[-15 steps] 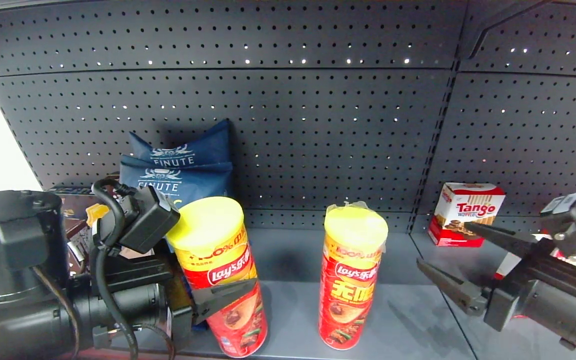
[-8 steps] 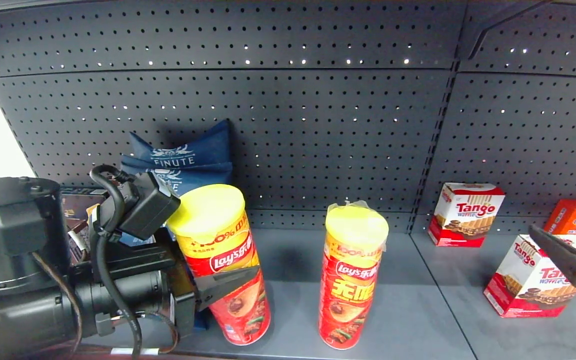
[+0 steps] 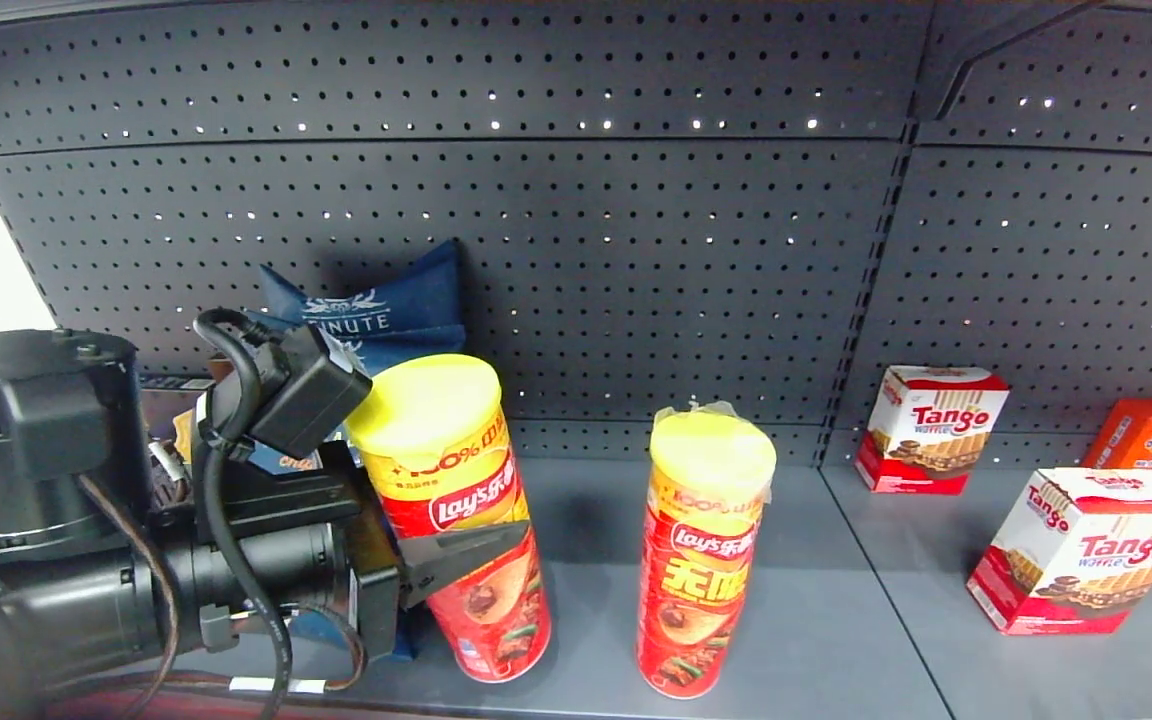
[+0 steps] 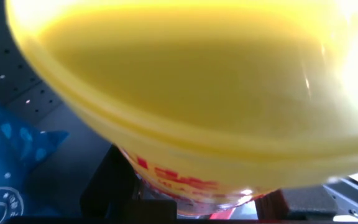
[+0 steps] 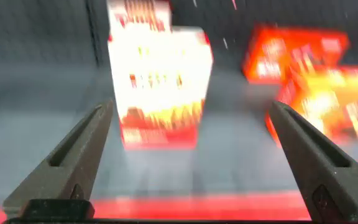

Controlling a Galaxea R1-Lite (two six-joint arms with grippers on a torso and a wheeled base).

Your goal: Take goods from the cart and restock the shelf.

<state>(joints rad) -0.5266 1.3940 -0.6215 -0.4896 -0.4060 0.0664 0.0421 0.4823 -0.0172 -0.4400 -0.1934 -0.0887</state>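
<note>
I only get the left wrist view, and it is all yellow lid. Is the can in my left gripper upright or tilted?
Observer: Tilted. In the left gripper, the red chip can with the yellow lid leans with its top toward the robot's left.
Operator: What is on its right?
Observer: A second red, yellow-lidded chip can stands on the grey shelf, apart from the held one.

Shop: snack boxes (image 3: 931, 428) on pegboard shelf (image 3: 836, 620)
</note>
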